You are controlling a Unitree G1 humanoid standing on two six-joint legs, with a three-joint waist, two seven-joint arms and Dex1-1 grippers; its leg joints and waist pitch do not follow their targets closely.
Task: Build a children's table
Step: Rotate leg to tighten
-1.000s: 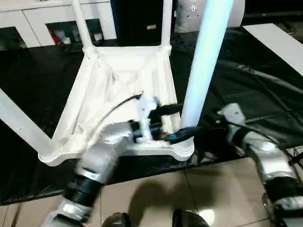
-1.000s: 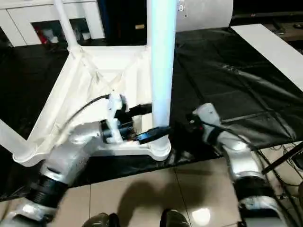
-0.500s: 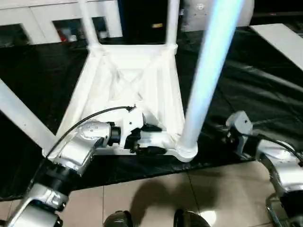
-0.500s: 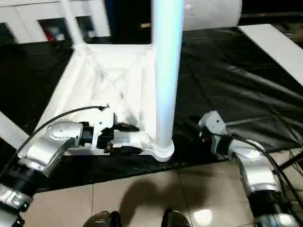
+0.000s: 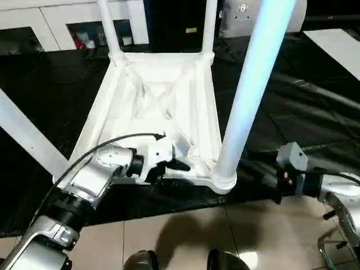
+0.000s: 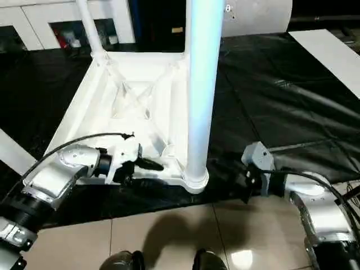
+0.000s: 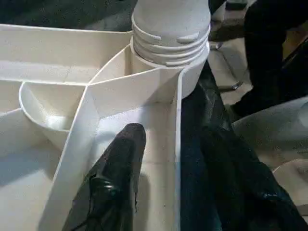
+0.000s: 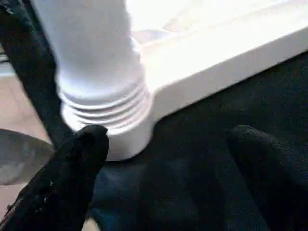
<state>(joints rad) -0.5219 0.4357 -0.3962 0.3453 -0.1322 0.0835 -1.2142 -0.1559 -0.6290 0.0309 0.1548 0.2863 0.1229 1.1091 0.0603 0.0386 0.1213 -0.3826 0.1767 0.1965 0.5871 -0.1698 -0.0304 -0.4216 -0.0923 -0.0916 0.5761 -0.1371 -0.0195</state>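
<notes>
The table [image 5: 163, 107] is seen upside down on the black-covered worktable [image 5: 315, 112], ribbed underside facing up, its near edge close to the worktable's front edge. Four legs are seated in the corner sockets: two far legs [image 5: 108, 28] rising out of the top of the head views, one at the near left [image 5: 25, 138] slanting off toward the robot's left, and one at the near right [image 5: 253, 84], standing up toward the camera.

The left gripper [image 5: 171, 169] is placed at the table's near rim, just left of the near right leg's socket [image 5: 224, 181]. In the left wrist view one black finger [image 7: 118, 178] lies inside the rim channel and the other outside the rim wall, so the jaws straddle the wall; whether they pinch it cannot be told. The threaded base of the leg [image 7: 171, 33] is seen screwed into the socket just ahead of the fingers.

The right gripper [image 6: 247, 185] is held over the black cover to the right of that socket, apart from it. In the right wrist view its fingers [image 8: 72, 168] are spread wide with nothing between them, the socket lying just beyond.
</notes>
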